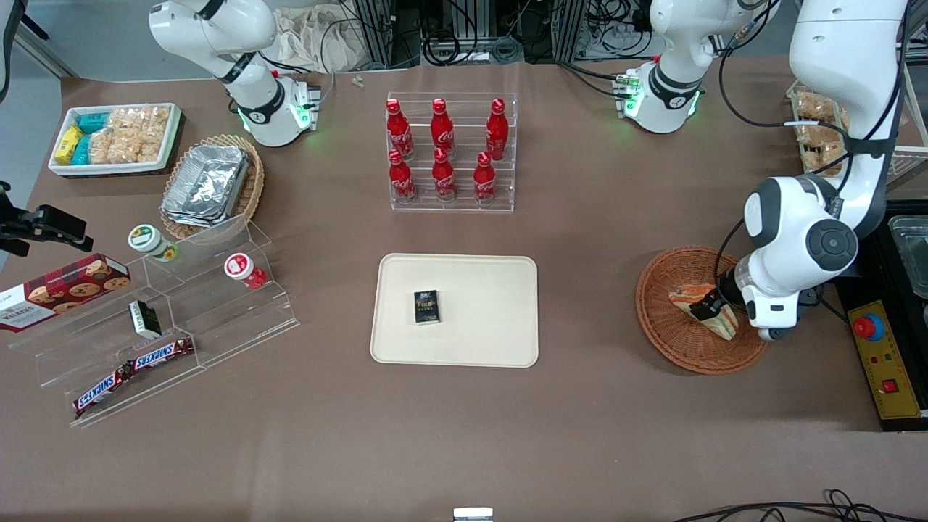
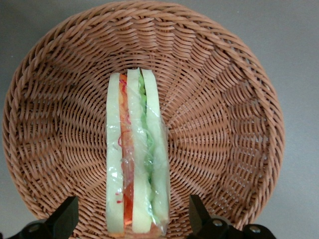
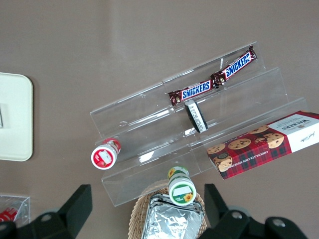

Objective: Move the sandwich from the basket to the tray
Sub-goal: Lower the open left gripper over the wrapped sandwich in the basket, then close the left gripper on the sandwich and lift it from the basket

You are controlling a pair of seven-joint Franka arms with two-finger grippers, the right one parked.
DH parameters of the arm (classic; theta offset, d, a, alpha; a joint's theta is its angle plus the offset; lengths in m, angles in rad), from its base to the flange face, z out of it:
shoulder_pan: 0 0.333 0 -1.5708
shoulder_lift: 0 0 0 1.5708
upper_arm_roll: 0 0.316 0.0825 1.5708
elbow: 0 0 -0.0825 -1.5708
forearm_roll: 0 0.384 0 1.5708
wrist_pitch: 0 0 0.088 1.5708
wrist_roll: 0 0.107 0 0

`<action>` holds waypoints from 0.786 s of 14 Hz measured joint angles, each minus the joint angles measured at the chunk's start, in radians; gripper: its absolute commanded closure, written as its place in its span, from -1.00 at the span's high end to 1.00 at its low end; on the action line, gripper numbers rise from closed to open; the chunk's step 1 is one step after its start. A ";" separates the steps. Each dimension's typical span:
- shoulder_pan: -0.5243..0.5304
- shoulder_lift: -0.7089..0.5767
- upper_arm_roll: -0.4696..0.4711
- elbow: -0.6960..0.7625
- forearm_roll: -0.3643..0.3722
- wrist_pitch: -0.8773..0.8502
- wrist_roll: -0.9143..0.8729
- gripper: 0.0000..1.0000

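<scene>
Wicker basket [image 1: 670, 330]: wrapped sandwich [image 2: 135, 154], unlabelled; gripper [image 2: 133, 219] spread wide astride it, holding nothing. Tray [image 1: 493, 319] at nine o'clock; Snickers bars [image 1: 134, 373].

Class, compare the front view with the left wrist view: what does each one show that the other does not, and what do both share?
Of the two, only the front view shows the large cream-beige rectangular tray with a small black box on it, and the red cola bottles in their clear rack.

Only the left wrist view shows the gripper open, a finger either side of the sandwich.

Both show the triangular wrapped sandwich lying in the round reddish-brown wicker basket, gripper low over it.
</scene>
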 measured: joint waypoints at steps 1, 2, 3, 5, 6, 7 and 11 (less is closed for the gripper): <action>0.000 0.006 0.001 0.000 0.000 0.002 -0.001 1.00; 0.000 0.013 0.002 0.000 0.000 0.006 -0.006 1.00; 0.001 0.020 0.003 0.000 0.000 0.011 -0.018 1.00; 0.001 0.038 0.006 0.007 0.000 0.022 -0.056 0.75; 0.001 0.045 0.006 0.012 0.000 0.024 -0.068 0.23; 0.001 0.051 0.006 0.015 0.000 0.026 -0.075 -0.37; 0.001 0.055 0.006 0.021 0.000 0.030 -0.079 -1.00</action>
